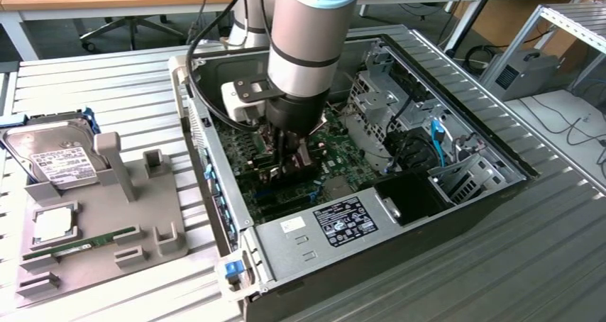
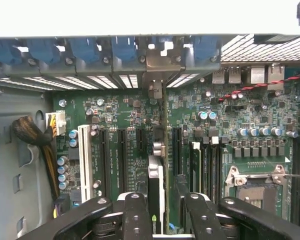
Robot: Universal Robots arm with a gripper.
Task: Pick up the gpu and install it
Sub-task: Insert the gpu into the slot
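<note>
At frame centre, the gpu (image 2: 157,187) is seen edge-on between the gripper (image 2: 162,212) fingers, slightly parted beside it; a hard drive (image 1: 57,155) with an unreadable white label is seen left.

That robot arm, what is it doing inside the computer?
The arm's end effector is down inside the open computer case, right over the motherboard. The gpu stands on edge between its fingers, lined up with a slot. A hard drive waits on the grey holder outside.
</note>
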